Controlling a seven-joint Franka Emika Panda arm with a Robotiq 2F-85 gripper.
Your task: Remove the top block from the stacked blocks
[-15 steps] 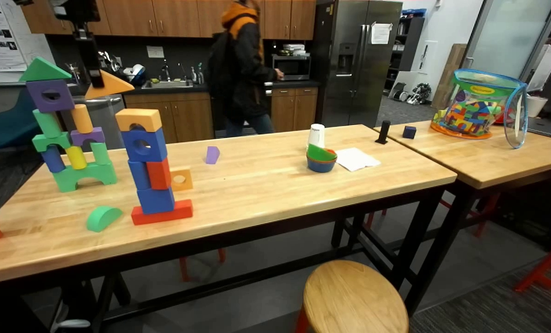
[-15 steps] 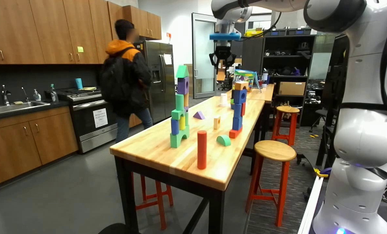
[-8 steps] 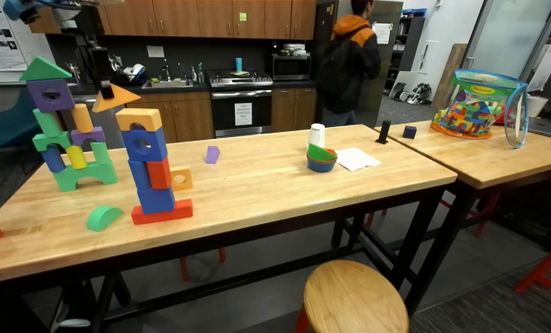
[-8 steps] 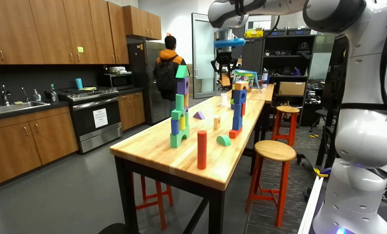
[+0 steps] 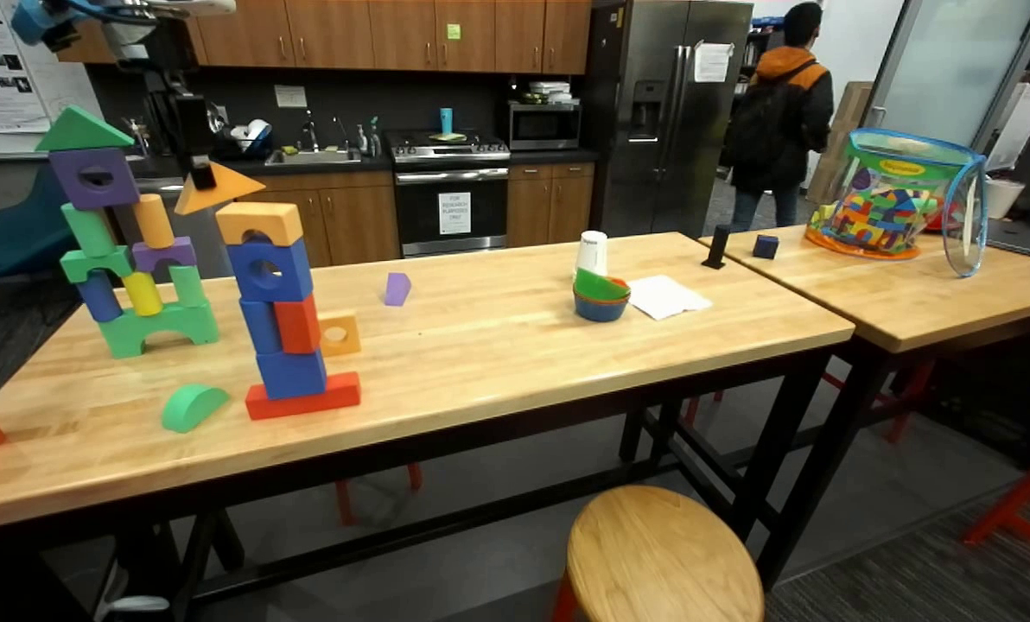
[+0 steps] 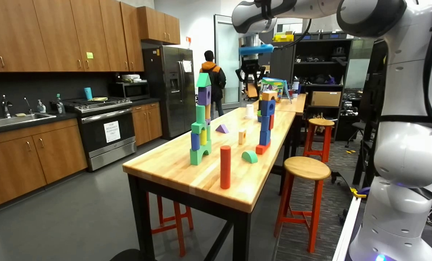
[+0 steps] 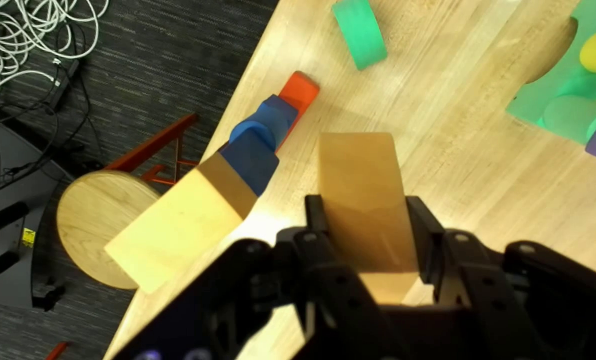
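While the black gripper (image 7: 367, 220) is clasping an orange triangular block (image 5: 230, 185), we are seeing that block hanging near, yet apart from, the stacked blocks (image 5: 289, 326), which a yellow arch (image 5: 260, 218) is topping

And it's the Panda arm (image 6: 406, 90) arched high, Robotiq gripper (image 7: 368, 215) pointing down, its 2 fingers (image 7: 424, 225) clamped!
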